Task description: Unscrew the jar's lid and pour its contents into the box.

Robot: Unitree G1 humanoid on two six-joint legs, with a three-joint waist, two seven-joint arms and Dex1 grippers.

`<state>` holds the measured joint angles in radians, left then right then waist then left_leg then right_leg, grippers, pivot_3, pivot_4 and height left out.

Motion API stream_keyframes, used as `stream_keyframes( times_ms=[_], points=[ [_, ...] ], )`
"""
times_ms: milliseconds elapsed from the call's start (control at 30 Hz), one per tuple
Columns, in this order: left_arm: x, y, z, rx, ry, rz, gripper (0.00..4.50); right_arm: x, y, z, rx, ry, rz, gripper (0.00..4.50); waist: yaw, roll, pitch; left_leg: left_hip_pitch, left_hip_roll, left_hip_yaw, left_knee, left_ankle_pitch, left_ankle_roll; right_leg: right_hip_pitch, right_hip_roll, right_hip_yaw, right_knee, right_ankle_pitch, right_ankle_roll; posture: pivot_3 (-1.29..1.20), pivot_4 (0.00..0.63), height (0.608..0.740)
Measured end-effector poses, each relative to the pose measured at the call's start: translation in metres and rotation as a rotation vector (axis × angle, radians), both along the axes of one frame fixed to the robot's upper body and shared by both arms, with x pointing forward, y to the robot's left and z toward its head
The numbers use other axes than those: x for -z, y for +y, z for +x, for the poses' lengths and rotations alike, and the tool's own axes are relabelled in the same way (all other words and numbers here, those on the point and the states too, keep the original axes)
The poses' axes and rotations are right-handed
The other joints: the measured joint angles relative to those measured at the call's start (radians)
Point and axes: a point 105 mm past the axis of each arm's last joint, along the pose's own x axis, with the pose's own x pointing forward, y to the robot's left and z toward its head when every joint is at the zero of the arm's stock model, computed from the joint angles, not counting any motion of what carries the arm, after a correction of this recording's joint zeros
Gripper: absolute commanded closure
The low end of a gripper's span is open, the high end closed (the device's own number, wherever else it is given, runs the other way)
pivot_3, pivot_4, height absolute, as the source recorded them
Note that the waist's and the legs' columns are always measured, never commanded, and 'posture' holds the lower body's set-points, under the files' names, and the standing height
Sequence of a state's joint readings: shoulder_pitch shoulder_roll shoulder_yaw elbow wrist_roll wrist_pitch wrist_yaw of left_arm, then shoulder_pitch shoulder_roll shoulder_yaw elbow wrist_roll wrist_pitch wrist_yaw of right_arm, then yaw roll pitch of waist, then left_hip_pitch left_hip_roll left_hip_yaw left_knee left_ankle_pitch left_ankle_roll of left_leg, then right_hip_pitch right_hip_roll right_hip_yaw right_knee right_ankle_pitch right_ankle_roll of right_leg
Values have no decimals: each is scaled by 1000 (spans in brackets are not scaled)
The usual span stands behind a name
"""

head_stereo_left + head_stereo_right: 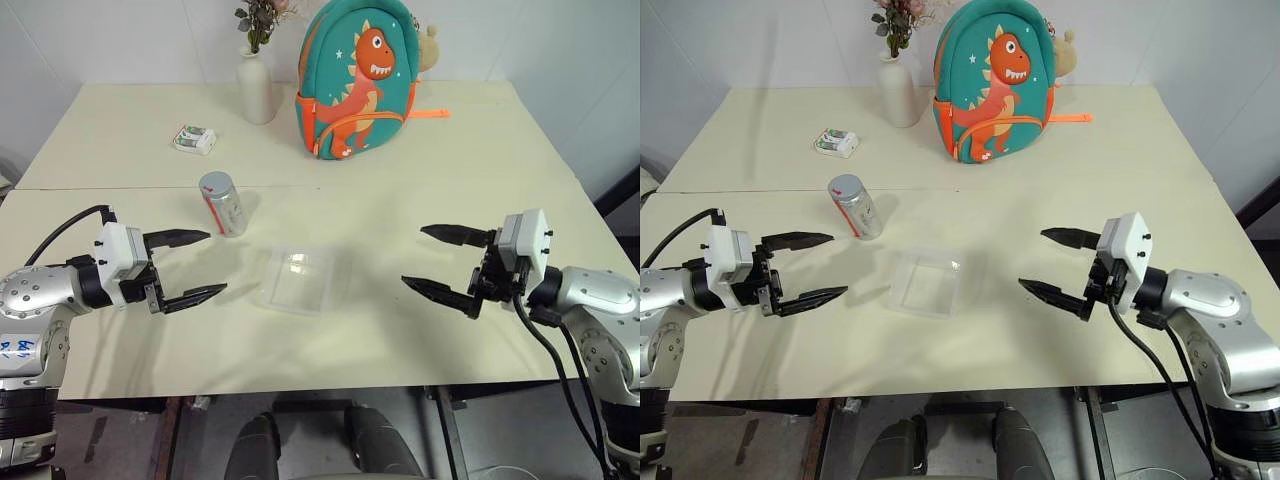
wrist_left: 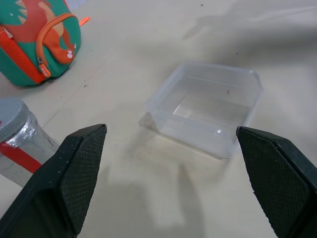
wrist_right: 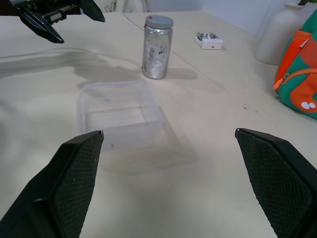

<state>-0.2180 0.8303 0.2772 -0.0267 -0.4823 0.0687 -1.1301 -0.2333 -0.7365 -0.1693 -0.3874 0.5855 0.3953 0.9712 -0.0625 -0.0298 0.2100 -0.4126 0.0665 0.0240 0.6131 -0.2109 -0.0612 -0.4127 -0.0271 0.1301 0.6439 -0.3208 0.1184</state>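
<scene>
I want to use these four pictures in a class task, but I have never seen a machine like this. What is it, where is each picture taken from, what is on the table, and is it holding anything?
It is a two-armed robot at a table. Each arm ends in a two-fingered claw: the left claw and the right claw. Both are open and hold nothing.

Two pictures come from cameras in its head, looking down over the arms. The other two come from a camera on each wrist, looking out between that claw's black fingers.

On the table stand a silvery jar with its grey lid on, a clear plastic box, a white vase, a dinosaur backpack and a small packet.
</scene>
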Motion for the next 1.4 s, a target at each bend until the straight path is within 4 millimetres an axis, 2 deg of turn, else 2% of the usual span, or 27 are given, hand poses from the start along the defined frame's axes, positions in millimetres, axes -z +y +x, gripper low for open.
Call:
stream_keyframes(
  times_ms=[200,300,367,500,533,667,767,900,1033,1133,1400],
  points=[
    [3,8,-5,-63,9,-12,29,-8,7,6,-41,-23,5,0,-11,-2,0,2,0,2,0,0,0,1,0,2,0,0,0,0,150,740],
    [13,14,-14,-149,37,-45,29,-10,15,13,-75,-18,30,0,-26,-2,0,3,0,3,-1,0,1,1,0,3,0,0,0,0,150,740],
    [17,20,-12,-245,41,-96,29,-15,23,17,-102,-27,50,0,-26,-3,0,4,1,3,-1,0,1,1,0,3,1,1,2,0,150,740],
    [17,28,7,-536,22,-282,29,-28,39,21,-154,-63,84,0,-19,-4,0,5,0,2,0,0,1,3,0,3,2,4,7,0,150,740],
    [15,26,14,-586,15,-328,29,-30,43,21,-166,-69,93,0,-16,-4,0,4,0,2,1,0,1,4,0,3,2,6,12,0,150,740],
    [14,10,36,-684,13,-402,29,-37,52,22,-181,-87,111,0,-14,-7,-2,4,-1,2,2,0,1,5,0,4,-1,8,13,0,150,740],
    [21,-1,51,-710,27,-388,29,-38,54,22,-182,-79,110,0,-15,-8,-2,4,-1,2,1,0,1,4,0,4,-1,8,13,0,150,740],
    [28,0,67,-749,32,-359,29,-39,54,20,-175,-76,111,0,-24,-7,-2,4,-1,2,-1,-1,0,3,1,4,0,7,13,0,150,740],
    [23,-1,83,-755,2,-339,29,-41,56,17,-169,-89,117,0,-18,-8,-2,3,-1,1,-1,-1,0,3,1,4,0,7,13,0,150,740],
    [20,-2,89,-750,-17,-337,29,-42,55,17,-155,-94,122,0,-19,-8,-2,3,-1,2,-1,-1,0,3,1,4,-1,8,14,0,150,740],
    [30,-4,111,-707,7,-287,29,-41,53,17,-109,-102,144,0,-17,-8,-2,3,-1,2,-1,-1,0,3,1,4,-1,8,14,0,150,740]
  ],
)
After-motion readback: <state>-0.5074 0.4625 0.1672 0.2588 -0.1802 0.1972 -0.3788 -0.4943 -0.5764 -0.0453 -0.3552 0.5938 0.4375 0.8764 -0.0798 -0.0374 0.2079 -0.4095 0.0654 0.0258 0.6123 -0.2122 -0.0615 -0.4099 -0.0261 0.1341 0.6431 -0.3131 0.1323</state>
